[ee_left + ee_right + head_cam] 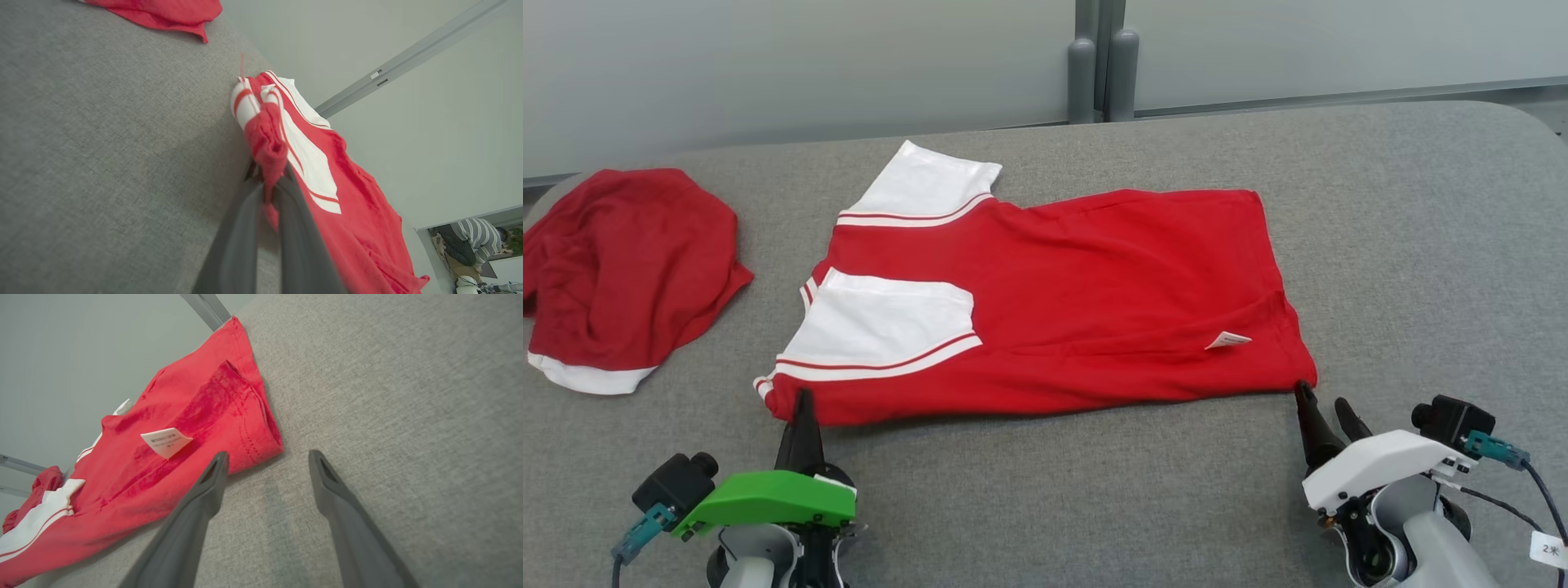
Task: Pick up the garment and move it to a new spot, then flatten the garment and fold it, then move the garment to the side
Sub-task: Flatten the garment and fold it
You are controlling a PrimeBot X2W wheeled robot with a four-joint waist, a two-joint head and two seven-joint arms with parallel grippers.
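Jaws of your left gripper (803, 402) clamp the garment's (1078, 294) corner near the desk's (1421, 245) front edge; your right gripper (1323, 398), low-angled, gapes empty beside it.

The red-and-white short-sleeved cloth shirt (1094, 294) lay spread across the middle of the grey fabric-covered table (1421, 245), with a crumpled red cloth garment (629, 269) well apart on its left. The left gripper (803, 404) sat at the shirt's near-left corner, the right gripper (1323, 398) just beside the near-right one.

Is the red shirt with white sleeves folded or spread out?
Half folded: on the red cloth shirt, the near white sleeve lies over its body; the far white sleeve sticks out.
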